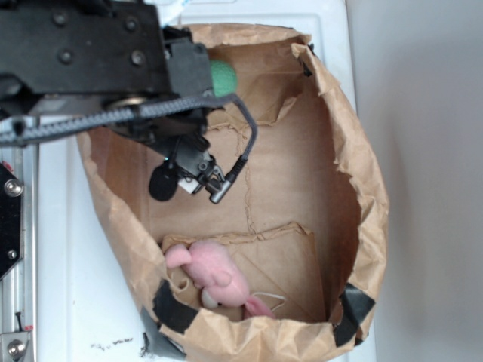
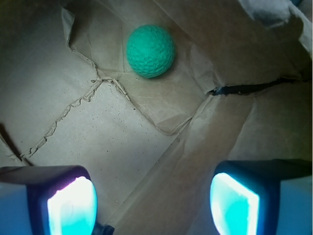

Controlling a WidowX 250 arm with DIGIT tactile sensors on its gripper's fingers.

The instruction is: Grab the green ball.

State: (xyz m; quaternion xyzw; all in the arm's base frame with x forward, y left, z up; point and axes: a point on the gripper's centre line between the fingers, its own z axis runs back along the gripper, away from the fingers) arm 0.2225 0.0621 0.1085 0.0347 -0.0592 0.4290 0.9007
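From the exterior view I see the whole brown paper bag (image 1: 355, 188) lying open on the white table (image 1: 75, 302), with my arm (image 1: 83, 53) reaching in over its upper left edge. That view also gives me the pink plush toy (image 1: 215, 277) at the near end of the bag — something the wrist camera does not catch at all. Of the green ball (image 1: 223, 78) I get only a sliver there, peeking out from behind the arm at the far end of the bag.

The wrist view shows the ball (image 2: 150, 51) in full, resting on the creased paper floor near a fold. It is round and dimpled, so it has no long axis and no facing I can name.

The claw (image 2: 152, 203) is spread wide, its two fingers (image 2: 71, 205) at the bottom corners with bare paper between them. The ball sits well ahead of the fingers, slightly left of centre — not touching either one.
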